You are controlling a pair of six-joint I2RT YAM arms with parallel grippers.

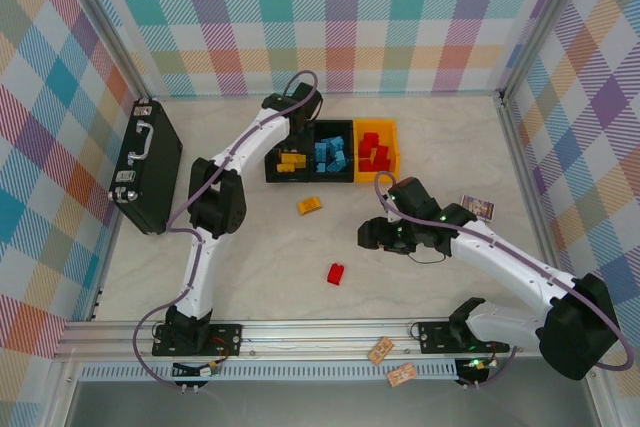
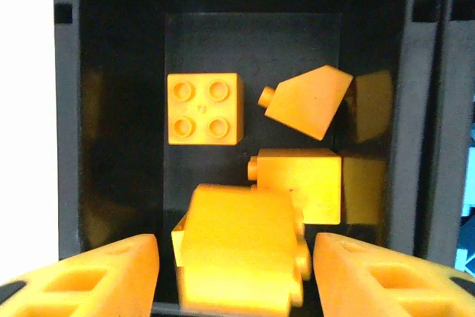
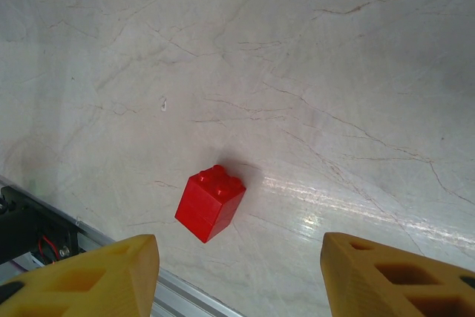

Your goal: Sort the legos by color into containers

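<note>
Left tool (image 1: 300, 107) hangs over the left black bin (image 1: 288, 178), at the left end of the row of three at the far side of the worktop (image 1: 250, 267). From the left wrist camera I see the left tool (image 2: 234, 250) standing wide, both fingers (image 2: 96, 280) at the bottom edge. A blurred yellow brick (image 2: 237, 250) sits between them with a gap on each side, so nothing is gripped. Beyond it, on the bin floor (image 2: 252, 42), lie three more yellow bricks: a square one (image 2: 203, 109) studs up, a sloped one (image 2: 308, 102) tilted, and a third (image 2: 297, 183) on its side against the right wall. The middle black bin (image 1: 334, 125) holds blue bricks (image 1: 330, 155); the orange-yellow bin (image 1: 394, 152) holds red bricks (image 1: 375, 152). Two bricks lie loose on the worktop: a yellow one (image 1: 310, 205) just in front of the bins, and a red one (image 1: 335, 274) nearer the arm bases, well apart from it. Right tool (image 1: 372, 235) hovers above the worktop to the right of the red brick, higher in the overhead view. In the right wrist camera the right tool (image 3: 237, 257) is also wide and empty, and the red brick (image 3: 211, 203) rests on its side on the bare surface, just left of centre between the fingers. A black briefcase (image 1: 146, 165) lies at the left edge.
</note>
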